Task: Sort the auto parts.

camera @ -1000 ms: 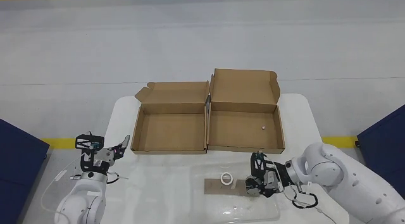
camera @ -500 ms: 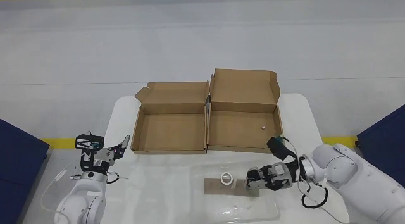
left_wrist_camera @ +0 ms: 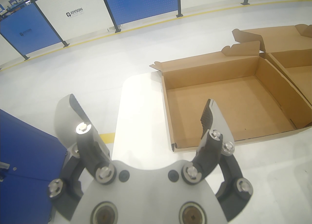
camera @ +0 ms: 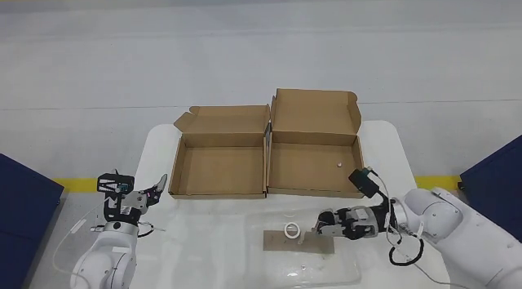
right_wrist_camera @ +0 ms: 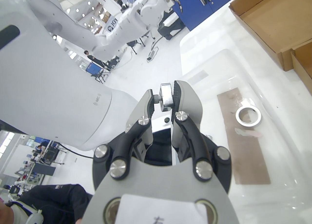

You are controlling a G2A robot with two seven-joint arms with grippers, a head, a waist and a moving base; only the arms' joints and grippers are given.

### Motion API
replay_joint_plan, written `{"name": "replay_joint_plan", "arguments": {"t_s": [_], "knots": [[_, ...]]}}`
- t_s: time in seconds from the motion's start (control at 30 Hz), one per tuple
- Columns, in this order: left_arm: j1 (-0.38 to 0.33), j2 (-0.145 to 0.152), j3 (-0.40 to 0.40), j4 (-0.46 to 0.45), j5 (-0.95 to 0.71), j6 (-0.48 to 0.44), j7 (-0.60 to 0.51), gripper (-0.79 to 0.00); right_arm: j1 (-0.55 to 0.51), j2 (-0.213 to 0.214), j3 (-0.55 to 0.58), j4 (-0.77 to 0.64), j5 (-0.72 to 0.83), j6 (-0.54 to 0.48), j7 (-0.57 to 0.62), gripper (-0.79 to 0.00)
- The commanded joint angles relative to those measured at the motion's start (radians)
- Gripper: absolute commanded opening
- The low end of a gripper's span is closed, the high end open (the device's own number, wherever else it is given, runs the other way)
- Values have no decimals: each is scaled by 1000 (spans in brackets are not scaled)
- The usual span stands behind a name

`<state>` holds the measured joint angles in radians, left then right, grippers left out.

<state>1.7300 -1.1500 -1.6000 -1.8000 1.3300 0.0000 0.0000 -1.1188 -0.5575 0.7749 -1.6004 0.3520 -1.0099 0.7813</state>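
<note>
Right gripper (right_wrist_camera: 162, 100) closed on a small round metal part (right_wrist_camera: 166, 97), pinched between its two pads and held just above the clear tray (camera: 349, 271) at the near side of the table (camera: 204, 228).

Over the last second: wrist swung up and outward from a nose-down pose in the tray, fingers turned sideways toward the brown strip (camera: 277, 242), part brought up with them. Read as a pick completed and a lift begun. Carry to a box likely next, though which box cannot be told from here. Metal ring (camera: 291, 229) unmoved on the strip, not yet sorted. Left gripper (left_wrist_camera: 142, 112) wide open, holding nothing, parked as before at the table's left edge, near the left cardboard box (camera: 218, 171).

From above: layout plain, with two open boxes side by side at the far side of the table and one small white piece (camera: 338, 161) in the right box (camera: 314, 166). Held part too small to make out between the fingers from there.

From the right wrist: grip itself plain, with the part seated near the fingertips, flat face against one pad, stub against the other, ring lying beyond on the strip.

From the left wrist: clear look down into the left box, floor and walls.
</note>
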Motion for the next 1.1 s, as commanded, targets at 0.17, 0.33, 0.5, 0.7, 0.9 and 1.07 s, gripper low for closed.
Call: {"name": "replay_joint_plan", "arguments": {"t_s": [0.17, 0.33, 0.5, 0.7, 0.9, 1.07], "knots": [[0, 0, 0, 0, 0, 0, 0, 0, -39, 28, 27, 22, 186, -2, 27, -785], [0, 0, 0, 0, 0, 0, 0, 0, -84, 61, 68, 11, 268, -2, 27, -785], [0, 0, 0, 0, 0, 0, 0, 0, -122, 85, 108, -51, 335, -2, 27, -785], [0, 0, 0, 0, 0, 0, 0, 0, -139, 100, 127, -125, 383, -2, 27, -785], [0, 0, 0, 0, 0, 0, 0, 0, -139, 100, 127, -125, 383, -2, 27, -785], [0, 0, 0, 0, 0, 0, 0, 0, -139, 100, 127, -125, 383, -2, 27, -785]]}}
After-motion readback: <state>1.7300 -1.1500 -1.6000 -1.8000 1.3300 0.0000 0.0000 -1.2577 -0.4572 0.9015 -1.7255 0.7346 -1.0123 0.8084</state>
